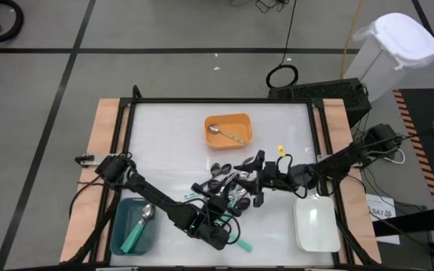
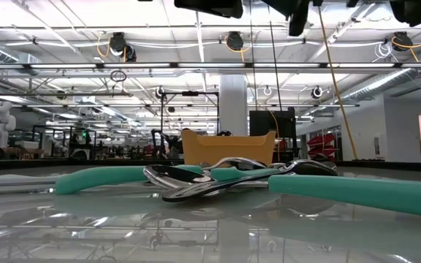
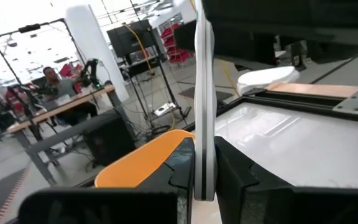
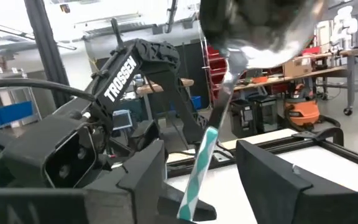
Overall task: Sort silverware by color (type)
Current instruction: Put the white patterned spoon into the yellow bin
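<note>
Already the right gripper's [image 4: 199, 186] jaws stand apart around a teal-handled, silver-bowled spoon [image 4: 209, 149] beside the mid-worktop heap of mixed spoons [image 1: 224, 188], so it may tumble back unsorted, perhaps striking the left gripper [image 3: 205, 180], clamped on a slim silvery spoon handle [image 3: 204, 93].

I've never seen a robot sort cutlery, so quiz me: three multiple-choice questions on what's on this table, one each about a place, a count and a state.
1. Which tray holds the all-silver spoon?
A. teal
B. orange
C. white

2. How many spoons lie in the teal tray?
A. none
B. one
C. four

3. How does the right gripper stand?
A. open
B. shut tight on nothing
C. clamped on a tray's rim

Answers:
1 B: the silver spoon lies in the orange tray.
2 B: a single teal-handled spoon lies in the teal tray.
3 A: the right gripper gapes wide in its wrist view.
</note>
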`<state>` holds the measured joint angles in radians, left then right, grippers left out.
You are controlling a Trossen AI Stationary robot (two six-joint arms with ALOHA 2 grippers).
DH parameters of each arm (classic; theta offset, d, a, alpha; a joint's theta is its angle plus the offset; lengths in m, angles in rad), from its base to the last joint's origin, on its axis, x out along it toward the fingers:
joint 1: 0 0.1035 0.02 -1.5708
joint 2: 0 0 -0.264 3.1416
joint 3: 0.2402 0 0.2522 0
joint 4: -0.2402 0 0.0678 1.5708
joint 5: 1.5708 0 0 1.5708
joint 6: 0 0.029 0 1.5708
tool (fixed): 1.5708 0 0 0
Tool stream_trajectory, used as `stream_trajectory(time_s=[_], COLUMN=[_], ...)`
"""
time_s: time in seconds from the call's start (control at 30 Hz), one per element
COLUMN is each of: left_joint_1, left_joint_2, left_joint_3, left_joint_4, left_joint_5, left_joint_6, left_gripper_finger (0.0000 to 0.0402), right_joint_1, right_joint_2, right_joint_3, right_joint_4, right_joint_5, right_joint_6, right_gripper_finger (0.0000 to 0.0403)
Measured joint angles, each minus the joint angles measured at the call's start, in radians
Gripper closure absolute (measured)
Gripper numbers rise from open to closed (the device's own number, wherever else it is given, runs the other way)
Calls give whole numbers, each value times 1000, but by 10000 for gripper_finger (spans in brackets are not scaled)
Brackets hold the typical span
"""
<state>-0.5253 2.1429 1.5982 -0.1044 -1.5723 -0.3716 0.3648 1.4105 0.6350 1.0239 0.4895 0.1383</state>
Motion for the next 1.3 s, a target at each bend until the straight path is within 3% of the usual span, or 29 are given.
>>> stream_trajectory(time_s=[0.17, 0.47, 0.57, 0.8, 0.93, 1.1, 1.3], left_joint_1=[14, 41, 53, 65, 45, 8, -24], left_joint_2=[0, 0, 0, -1, -1, -1, -1], left_joint_3=[0, 0, 0, 2, 39, 179, 374], left_joint_4=[-14, -35, -36, -36, -93, -367, -925], left_joint_5=[0, 1, 2, 87, 86, 84, 151], left_joint_6=[6, 4, 21, 26, 76, 12, -352], left_gripper_finger=[366, 366, 357, 261, 233, 226, 225], right_joint_1=[-21, -38, -41, -62, -75, -102, -189], right_joint_2=[0, 0, -1, 0, -27, -123, -241], right_joint_3=[0, 0, 0, 0, 0, 0, 0], right_joint_4=[1, -3, -6, -34, -78, -197, -377], right_joint_5=[-22, -23, -17, -18, -22, -15, -25], right_joint_6=[7, 2, -14, -53, -80, -134, -194], right_gripper_finger=[254, 380, 384, 384, 384, 384, 384])
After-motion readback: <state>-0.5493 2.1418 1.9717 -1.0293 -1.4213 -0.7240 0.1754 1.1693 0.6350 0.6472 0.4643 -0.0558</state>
